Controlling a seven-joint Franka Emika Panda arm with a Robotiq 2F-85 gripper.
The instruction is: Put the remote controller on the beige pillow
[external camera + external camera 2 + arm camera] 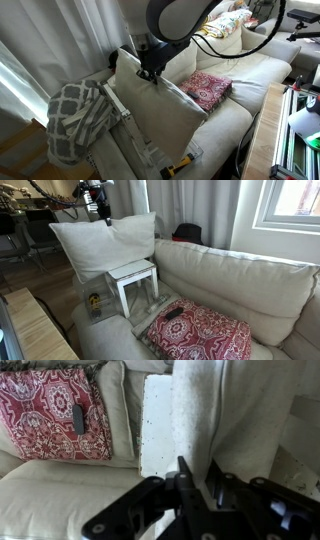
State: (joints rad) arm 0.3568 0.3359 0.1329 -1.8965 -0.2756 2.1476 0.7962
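The gripper (198, 470) is clamped on the top edge of the beige pillow (235, 410), close by a small white stool (158, 425). Farther off, the remote controller (78, 418) lies on the red patterned pillow (40, 415) on the sofa (60, 500).

Above the red patterned pillow (205, 330) you have open room. Past its end the beige pillow (105, 245) looms over a white stool (133, 278); the sofa backrest (240, 280) walls its rear.
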